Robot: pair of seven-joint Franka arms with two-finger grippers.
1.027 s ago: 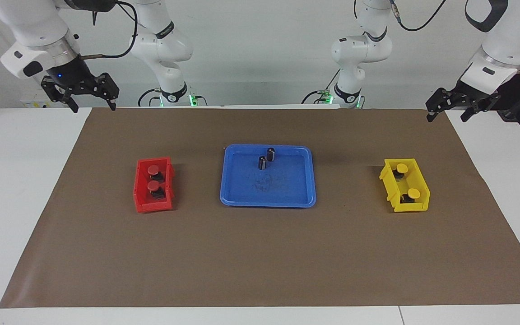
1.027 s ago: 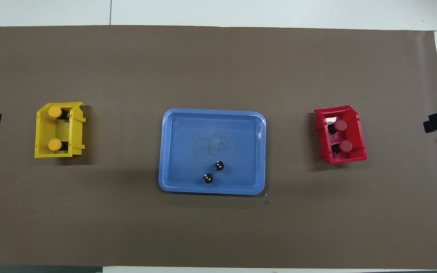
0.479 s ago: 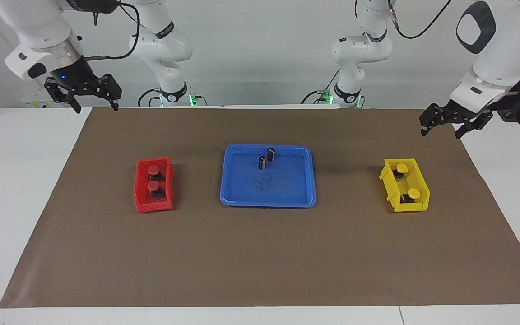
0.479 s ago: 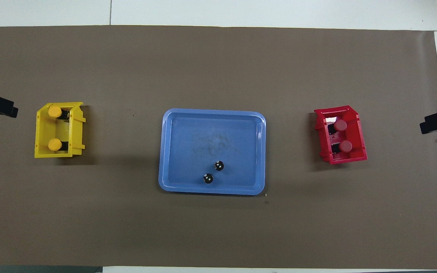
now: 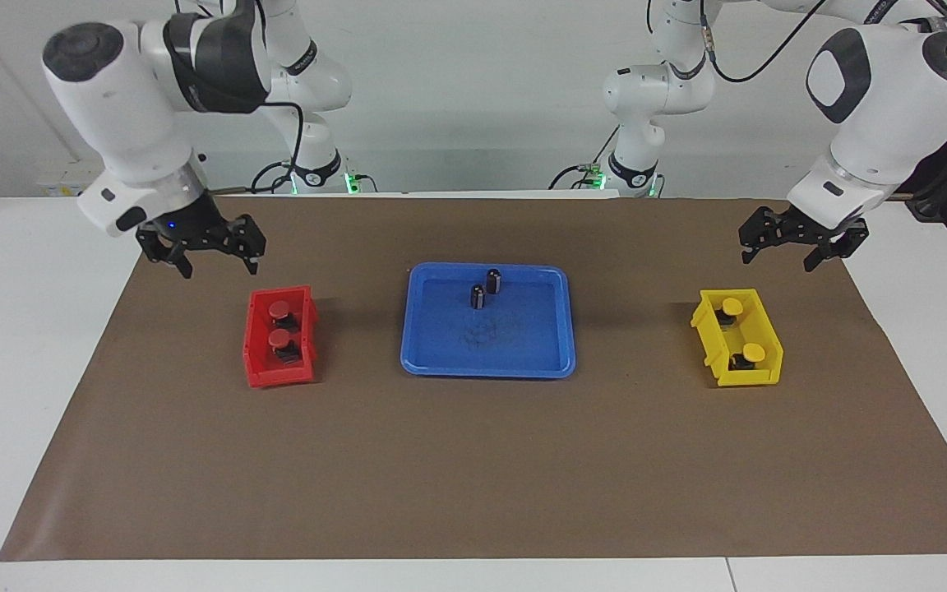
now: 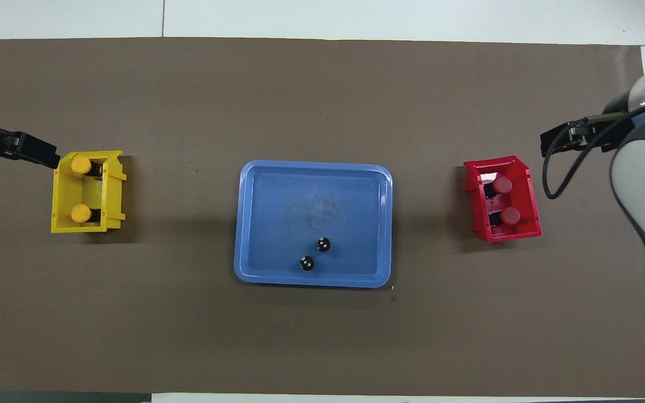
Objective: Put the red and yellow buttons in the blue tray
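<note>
Two red buttons sit in a small red bin toward the right arm's end. Two yellow buttons sit in a small yellow bin toward the left arm's end. The blue tray lies between the bins and holds no button. My right gripper is open and empty in the air over the mat beside the red bin. My left gripper is open and empty over the mat beside the yellow bin.
Two dark capless cylinders stand in the blue tray, at its side nearer the robots. A brown mat covers most of the white table.
Both arms have swung in and down from the table's ends. The right gripper is now close to the red bin and the left gripper close to the yellow bin. Nothing on the table moved.
</note>
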